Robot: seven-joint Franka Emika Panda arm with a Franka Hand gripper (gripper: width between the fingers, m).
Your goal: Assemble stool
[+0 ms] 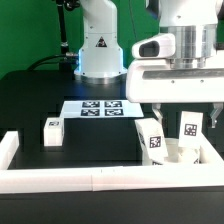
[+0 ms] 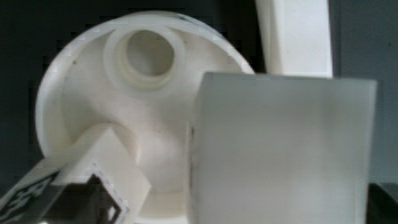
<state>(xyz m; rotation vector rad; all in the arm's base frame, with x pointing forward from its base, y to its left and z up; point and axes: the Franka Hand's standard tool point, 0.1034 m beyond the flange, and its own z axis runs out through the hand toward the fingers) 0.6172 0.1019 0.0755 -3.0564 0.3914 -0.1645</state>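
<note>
- The seat (image 2: pixel 135 95) lies at the exterior view's right of the marker board (image 1: pixel 100 107) and nearer the camera, close against the front rail (image 1: pixel 100 178). The wrist view shows it as a round, shallow disc with a socket hole.
- Two legs (image 1: pixel 155 141) (image 1: pixel 190 127) stand on or against the seat, so further from the board than the third leg (image 1: pixel 52 130), which lies alone at the board's other side, well apart.
- The gripper (image 1: pixel 187 118) hangs right over the seat and the two legs. The fingers look spread, and they have not closed on a leg.
- Handling, as a judgement: the parts look like hard, smooth plastic, so they are stiff, light and somewhat slippery. They should not deform, but they could skid or twist in a loose pinch.
- Where to hold: take a leg across two flat opposite sides, near mid-length, so it stays upright.
- The seat is best pinched over its rim wall, not across the full disc, which looks too wide.
- Risk: a light seat may slide when nudged, and the rail behind it could brace it.
</note>
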